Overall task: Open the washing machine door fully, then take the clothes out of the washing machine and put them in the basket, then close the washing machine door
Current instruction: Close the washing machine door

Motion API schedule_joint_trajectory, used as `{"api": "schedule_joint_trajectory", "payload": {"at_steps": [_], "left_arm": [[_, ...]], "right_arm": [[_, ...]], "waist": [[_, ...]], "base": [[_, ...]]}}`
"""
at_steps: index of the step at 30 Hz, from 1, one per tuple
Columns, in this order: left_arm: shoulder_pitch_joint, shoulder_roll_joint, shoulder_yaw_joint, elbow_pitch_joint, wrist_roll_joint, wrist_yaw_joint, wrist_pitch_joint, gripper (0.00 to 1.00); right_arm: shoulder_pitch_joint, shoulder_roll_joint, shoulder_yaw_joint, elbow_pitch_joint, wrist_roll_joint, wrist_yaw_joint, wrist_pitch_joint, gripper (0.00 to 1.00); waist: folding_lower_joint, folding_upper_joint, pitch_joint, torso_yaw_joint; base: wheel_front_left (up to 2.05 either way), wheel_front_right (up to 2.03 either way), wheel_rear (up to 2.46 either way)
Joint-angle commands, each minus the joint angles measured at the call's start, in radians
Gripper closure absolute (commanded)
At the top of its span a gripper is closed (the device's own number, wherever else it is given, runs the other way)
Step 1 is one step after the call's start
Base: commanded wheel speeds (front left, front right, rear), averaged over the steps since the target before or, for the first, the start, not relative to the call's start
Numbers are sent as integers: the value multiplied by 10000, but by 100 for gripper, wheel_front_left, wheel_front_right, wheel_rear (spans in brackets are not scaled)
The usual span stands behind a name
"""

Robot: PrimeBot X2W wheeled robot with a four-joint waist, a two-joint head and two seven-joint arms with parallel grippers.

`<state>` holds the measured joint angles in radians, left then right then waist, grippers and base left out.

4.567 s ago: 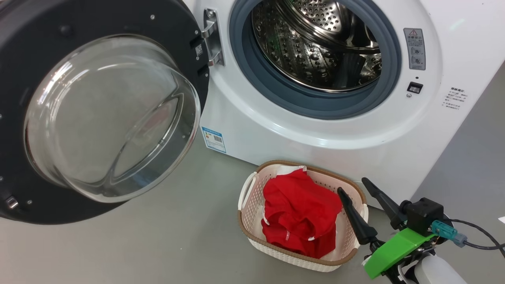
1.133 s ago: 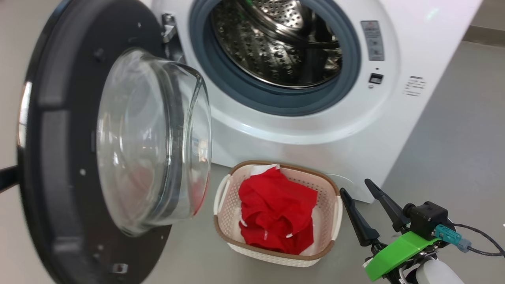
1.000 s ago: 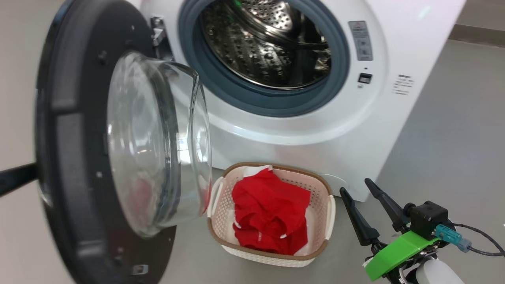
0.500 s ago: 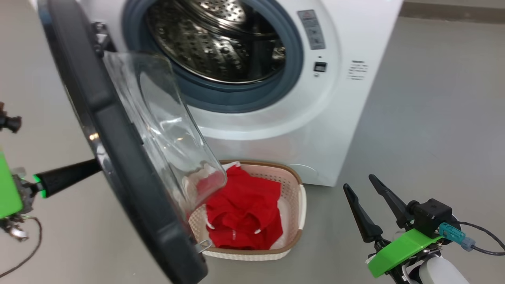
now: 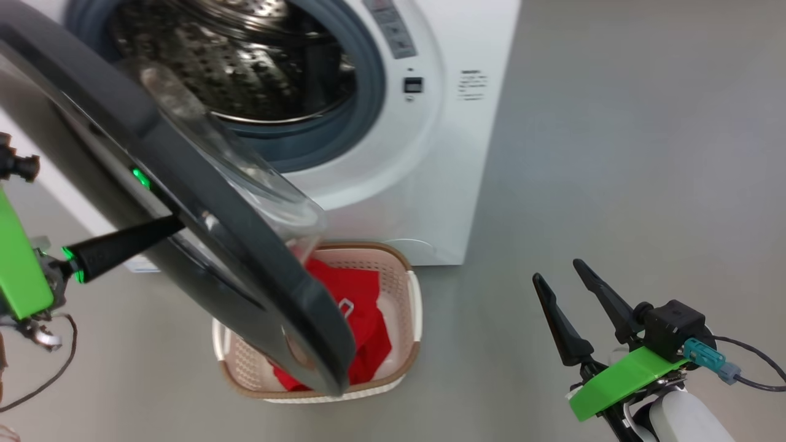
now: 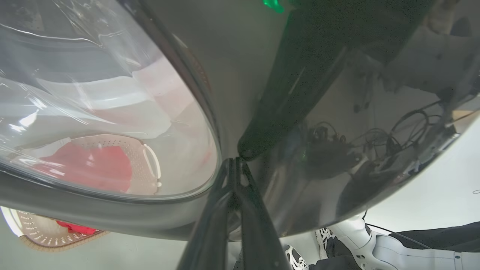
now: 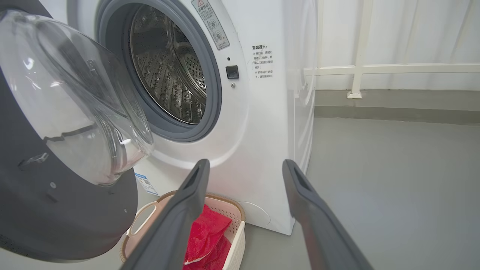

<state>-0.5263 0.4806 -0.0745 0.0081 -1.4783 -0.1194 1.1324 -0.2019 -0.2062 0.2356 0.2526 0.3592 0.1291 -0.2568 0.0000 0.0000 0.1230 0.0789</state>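
The washing machine [image 5: 430, 153] stands with its steel drum [image 5: 245, 67] showing nothing inside. The washing machine door [image 5: 184, 184] is partly swung in, its black rim crossing the head view over the basket's left half. My left gripper [image 5: 175, 226] is shut and empty, with its tip pressed on the door's glossy outer face [image 6: 285, 112]. The basket [image 5: 411, 288] sits on the floor before the machine and holds the red clothes [image 5: 362, 307]. My right gripper [image 5: 557, 271] hangs open and empty to the basket's right. The right wrist view shows the door's glass bowl [image 7: 67, 101], the basket [image 7: 225, 198] and the clothes [image 7: 206, 232].
Grey floor [image 5: 614, 153] stretches to the right of the machine. A white railing [image 7: 356, 71] runs along the far wall. A loose cable [image 5: 37, 374] hangs below my left wrist. A shoe [image 6: 296, 257] shows under the door's edge in the left wrist view.
The door has swung further toward the machine with my shut left gripper against its outer face. The head camera has turned, shifting the machine leftward. The right gripper stays open.
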Motion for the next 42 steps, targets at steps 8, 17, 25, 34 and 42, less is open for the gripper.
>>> {"api": "schedule_joint_trajectory", "payload": {"at_steps": [8,17,25,34,42], "left_arm": [[-1116,486,279,142,322,-113,-741,100],[-1748,752,343,898,428,-113,-1431,100],[-2173,883,252,1407,541,-113,-1963,100],[-2727,1036,45,2185,906,-113,-3056,100],[-2833,1039,-359,2575,674,-113,-3463,100]], "right_arm": [[-342,169,2,-411,-176,16,-49,0],[-395,320,-102,-516,-217,16,-49,0],[-427,436,-179,-594,-243,16,-49,0],[-476,534,-209,-651,-296,16,-49,0],[-438,527,-243,-587,-321,16,-49,0]], "waist": [[0,0,494,-1225],[0,0,680,-1986],[0,0,867,-2393],[0,0,1047,-2627],[0,0,917,-2472]], "base": [[0,0,0],[0,0,0],[0,0,0],[0,0,0],[0,0,0]]}}
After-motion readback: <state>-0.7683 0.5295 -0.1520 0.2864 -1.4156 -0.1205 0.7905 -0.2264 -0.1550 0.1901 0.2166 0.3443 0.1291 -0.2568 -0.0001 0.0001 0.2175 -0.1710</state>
